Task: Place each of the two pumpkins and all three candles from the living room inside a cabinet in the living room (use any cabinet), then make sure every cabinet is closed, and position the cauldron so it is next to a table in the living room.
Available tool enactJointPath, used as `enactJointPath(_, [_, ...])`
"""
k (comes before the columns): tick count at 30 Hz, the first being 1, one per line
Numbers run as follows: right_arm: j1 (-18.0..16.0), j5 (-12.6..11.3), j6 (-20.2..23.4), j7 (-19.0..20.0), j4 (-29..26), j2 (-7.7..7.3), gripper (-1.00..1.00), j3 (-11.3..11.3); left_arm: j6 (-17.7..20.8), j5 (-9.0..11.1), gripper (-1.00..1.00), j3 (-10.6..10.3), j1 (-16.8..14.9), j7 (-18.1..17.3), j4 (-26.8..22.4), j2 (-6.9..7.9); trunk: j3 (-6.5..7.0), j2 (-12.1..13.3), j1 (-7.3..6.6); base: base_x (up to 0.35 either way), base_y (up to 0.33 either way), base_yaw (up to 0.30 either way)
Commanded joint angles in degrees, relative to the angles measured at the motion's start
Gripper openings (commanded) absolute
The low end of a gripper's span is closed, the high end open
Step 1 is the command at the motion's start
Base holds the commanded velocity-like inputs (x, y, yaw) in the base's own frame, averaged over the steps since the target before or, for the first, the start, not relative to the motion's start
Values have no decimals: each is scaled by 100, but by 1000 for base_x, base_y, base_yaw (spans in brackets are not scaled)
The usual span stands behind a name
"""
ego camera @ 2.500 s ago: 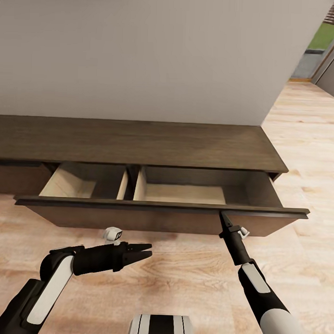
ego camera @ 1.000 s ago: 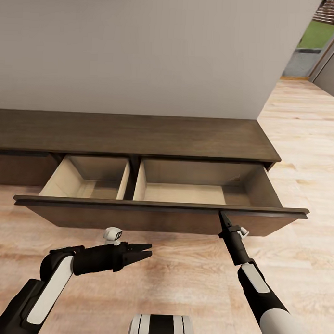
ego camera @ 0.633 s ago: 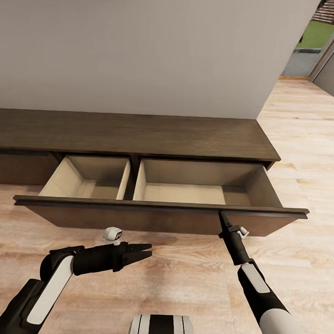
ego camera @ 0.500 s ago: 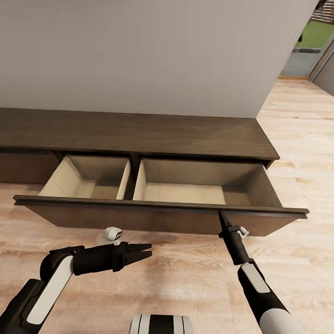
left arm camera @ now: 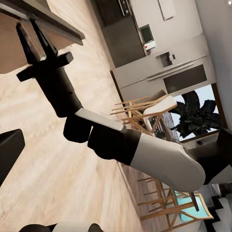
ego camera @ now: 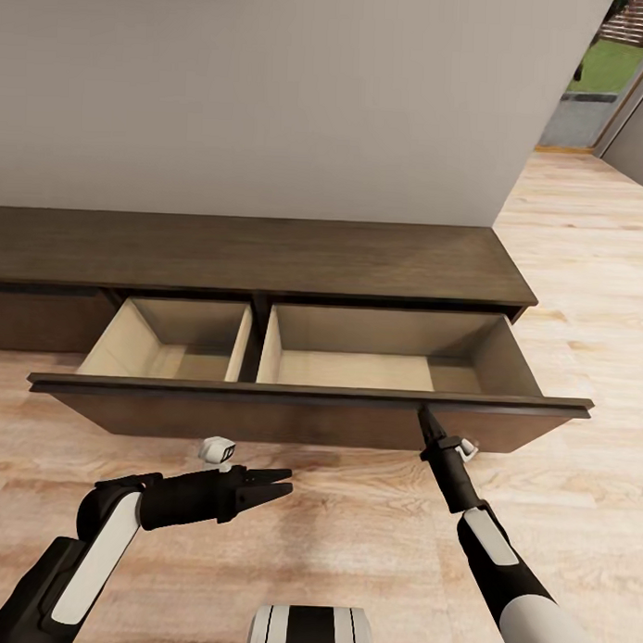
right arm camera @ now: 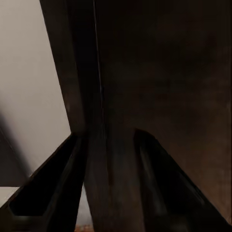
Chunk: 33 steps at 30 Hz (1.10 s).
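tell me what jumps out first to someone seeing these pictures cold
The long dark-brown cabinet against the wall, its wide drawer pulled out over the wood floor, showing two bare pale compartments. The right gripper is at the drawer front's top lip near its right end, fingers astride the edge in the right wrist view. The left gripper hangs over the floor in front, holding nothing.

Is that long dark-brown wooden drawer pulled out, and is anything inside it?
Pulled out and empty. The dark-brown drawer front stands forward of the cabinet top, and both pale compartments show bare floors. The right gripper is at its edge.
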Motion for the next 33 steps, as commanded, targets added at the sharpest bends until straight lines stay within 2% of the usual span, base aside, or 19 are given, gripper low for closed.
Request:
enactJointPath(1, [4, -49, 53, 10, 5, -1, 100, 4, 27, 22, 100, -5, -3, 1, 1, 3, -3, -1, -1, 0, 0, 0])
enactJointPath(9, [4, -54, 53, 4, 13, -1, 100, 2, 27, 24, 100, -5, -3, 1, 1, 3, -3, -1, -1, -19, 0, 0])
enactJointPath(20, [3, -51, 53, 1, 13, -1, 100, 2, 27, 23, 100, -9, -3, 1, 1, 3, -3, -1, -1, -284, 0, 0])
enactJointPath(22, [2, -46, 53, -120, 13, -1, 100, 7, 27, 22, 100, -8, -3, 1, 1, 3, -3, -1, -1, -291, 0, 0])
enactJointPath(28, [-1, -38, 55, -860, -39, -4, 100, 49, 27, 21, 100, -2, -3, 1, 1, 3, -3, -1, -1, -104, 0, 0])
enactJointPath(29, [-2, -38, 56, -923, -43, -5, 100, 96, 27, 21, 100, -1, -3, 1, 1, 3, -3, -1, -1, -26, 0, 0])
enactJointPath(31, [-3, -37, 59, -1208, -64, -11, 100, 327, 30, 23, 100, -1, -3, 1, 1, 3, -3, -1, -1, -15, 0, 0])
enactJointPath(32, [-3, -40, 75, -1476, -100, -11, 100, 516, 32, 25, 100, -1, -3, 1, 1, 3, -3, -1, -1, -9, 0, 0])
enactJointPath(33, [-4, -41, 88, -1626, -133, -10, 100, 603, 33, 25, 100, 0, -3, 1, 1, 3, -3, -1, -1, -7, 0, 0])
